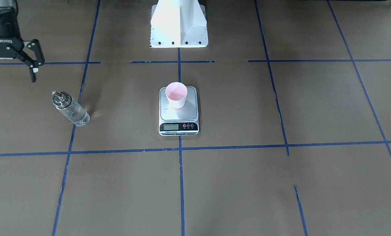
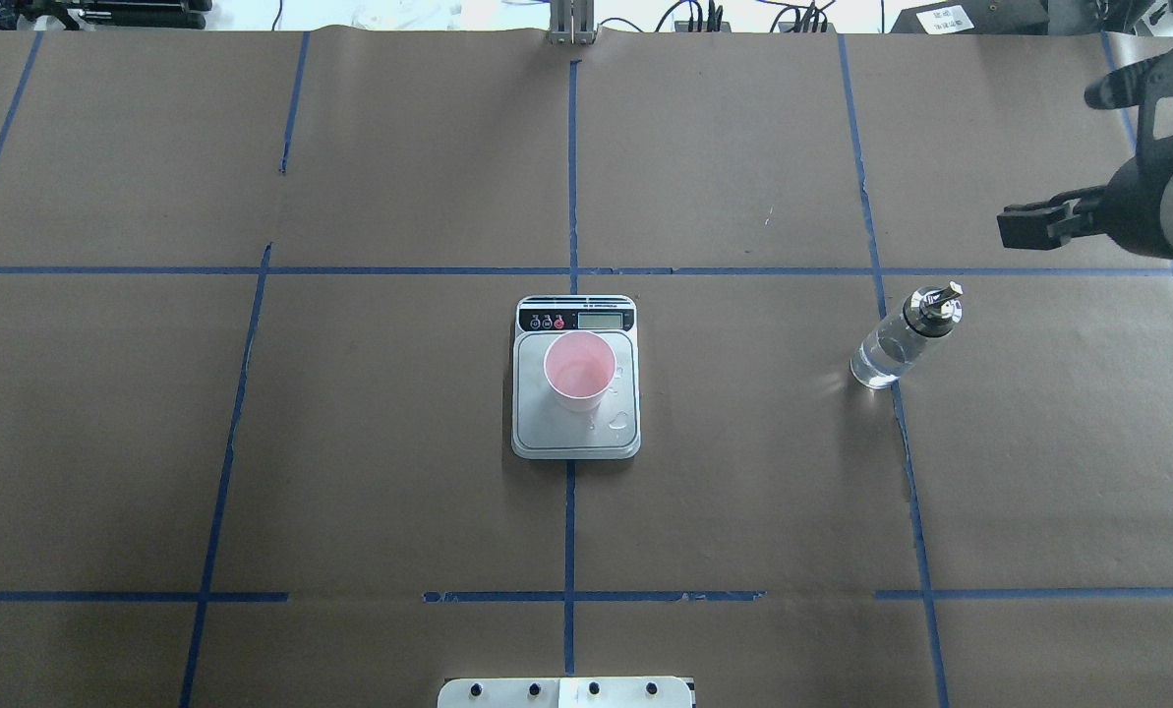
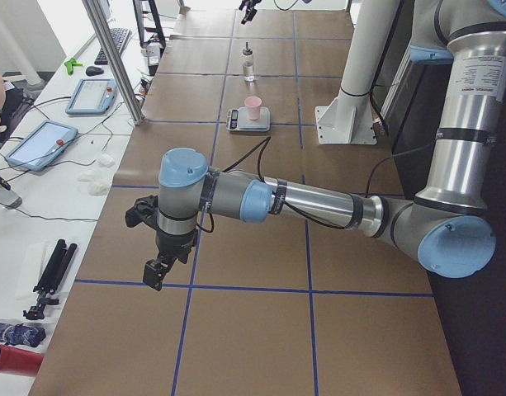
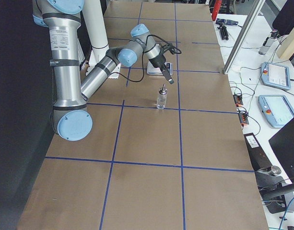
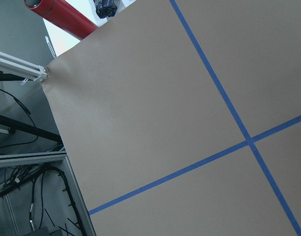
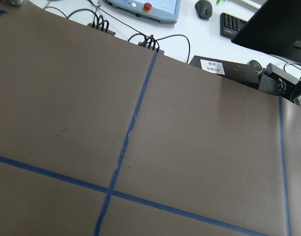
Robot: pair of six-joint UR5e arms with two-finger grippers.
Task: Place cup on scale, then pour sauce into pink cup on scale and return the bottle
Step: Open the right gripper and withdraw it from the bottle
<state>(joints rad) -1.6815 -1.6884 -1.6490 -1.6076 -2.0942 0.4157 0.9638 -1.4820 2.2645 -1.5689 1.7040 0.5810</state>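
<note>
The pink cup (image 1: 176, 95) stands upright on the silver platform of the scale (image 1: 179, 126) at the table's middle; both also show in the overhead view, the cup (image 2: 579, 369) and the scale (image 2: 576, 441). Clear droplets lie on the platform beside the cup. The glass bottle (image 1: 70, 108) with clear sauce stands upright on the paper, alone; it also shows overhead (image 2: 899, 342). My right gripper (image 1: 11, 74) is open and empty, raised beside and beyond the bottle, also in the overhead view (image 2: 1066, 157). My left gripper (image 3: 156, 271) shows only in the exterior left view, far from the scale; it is open and empty.
The white robot base (image 1: 179, 28) stands behind the scale. Blue tape lines (image 2: 571, 177) divide the brown paper. Cables and boxes (image 2: 704, 15) line the far table edge. Tablets (image 3: 40, 144) and a tripod (image 3: 48, 276) lie on the side bench.
</note>
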